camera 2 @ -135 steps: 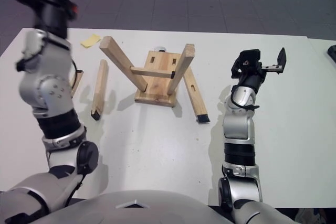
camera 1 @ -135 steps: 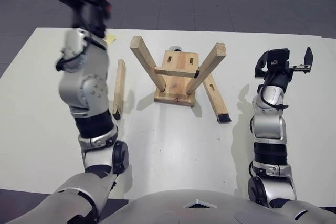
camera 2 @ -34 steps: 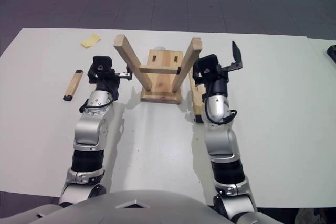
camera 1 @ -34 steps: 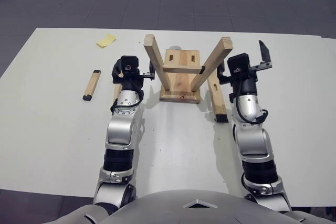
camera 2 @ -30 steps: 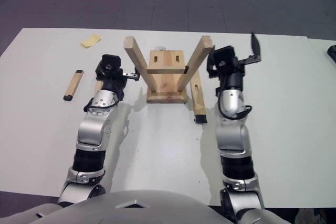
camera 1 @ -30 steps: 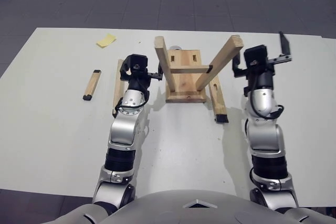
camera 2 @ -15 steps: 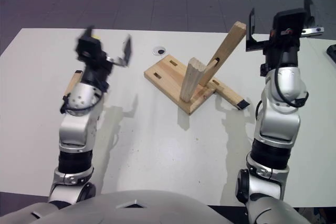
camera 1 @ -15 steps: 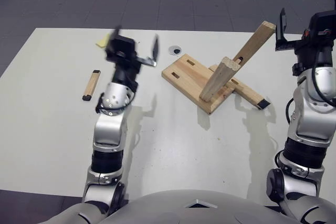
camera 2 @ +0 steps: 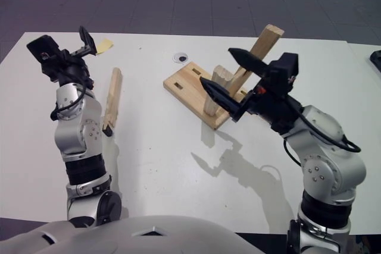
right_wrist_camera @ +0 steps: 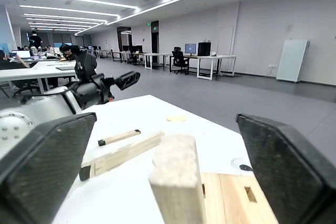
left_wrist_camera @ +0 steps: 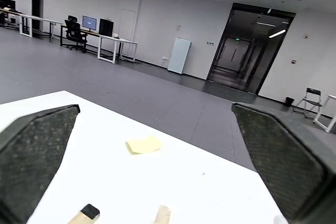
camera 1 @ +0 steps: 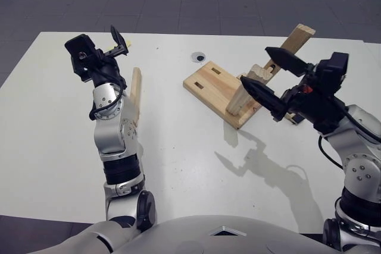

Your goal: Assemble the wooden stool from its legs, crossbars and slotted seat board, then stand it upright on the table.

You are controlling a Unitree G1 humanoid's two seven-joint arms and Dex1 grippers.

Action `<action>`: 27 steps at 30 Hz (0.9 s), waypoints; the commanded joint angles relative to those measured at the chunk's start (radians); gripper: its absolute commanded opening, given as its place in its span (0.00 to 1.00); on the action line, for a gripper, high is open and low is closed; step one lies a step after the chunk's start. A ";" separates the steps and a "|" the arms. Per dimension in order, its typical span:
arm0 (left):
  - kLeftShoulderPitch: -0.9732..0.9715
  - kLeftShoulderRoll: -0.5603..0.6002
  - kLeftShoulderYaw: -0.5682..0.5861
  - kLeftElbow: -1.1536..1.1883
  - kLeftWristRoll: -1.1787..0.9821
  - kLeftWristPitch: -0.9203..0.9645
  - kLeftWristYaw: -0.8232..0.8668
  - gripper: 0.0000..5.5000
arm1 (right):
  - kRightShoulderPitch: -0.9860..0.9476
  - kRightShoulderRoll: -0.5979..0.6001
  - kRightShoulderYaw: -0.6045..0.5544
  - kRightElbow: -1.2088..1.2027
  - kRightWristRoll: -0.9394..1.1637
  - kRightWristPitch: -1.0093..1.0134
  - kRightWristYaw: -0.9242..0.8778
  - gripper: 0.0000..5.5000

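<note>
The partly built stool lies upside down: its slotted seat board (camera 1: 209,83) is flat on the table, and two legs (camera 1: 240,97) (camera 1: 294,39) rise from its right side. My right gripper (camera 1: 256,66) is open and held above the table beside those legs. In the right wrist view the near leg's end (right_wrist_camera: 175,178) sits between the spread fingers (right_wrist_camera: 43,157), with no contact visible. A loose leg (camera 1: 136,90) lies at the left. My left gripper (left_wrist_camera: 155,111) is open and empty, raised over the far left of the table.
A yellow note (left_wrist_camera: 144,144) lies near the table's far left edge. A short dark-tipped crossbar (right_wrist_camera: 119,137) rests left of the loose leg. A small round hole (camera 1: 197,57) is set in the tabletop (camera 1: 178,165) behind the seat board. Another loose leg's dark tip (camera 1: 293,118) shows behind my right gripper.
My right arm has swung up and leftward, so its open gripper now points at the stool's legs. My left arm has shifted left, uncovering the loose leg. The stool has stayed put since half a second ago.
</note>
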 commanded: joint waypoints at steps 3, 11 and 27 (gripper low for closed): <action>-0.023 0.003 -0.018 0.040 0.005 0.007 0.000 0.98 | 0.052 -0.007 0.061 0.012 -0.021 -0.030 0.017 0.72; -0.030 0.005 -0.031 0.062 0.007 0.009 -0.003 0.98 | 0.049 -0.071 0.095 0.018 0.022 -0.027 0.124 0.50; -0.049 0.016 -0.121 0.108 0.015 0.068 -0.076 0.98 | -0.180 -0.243 0.248 0.308 -0.121 -0.171 0.516 0.34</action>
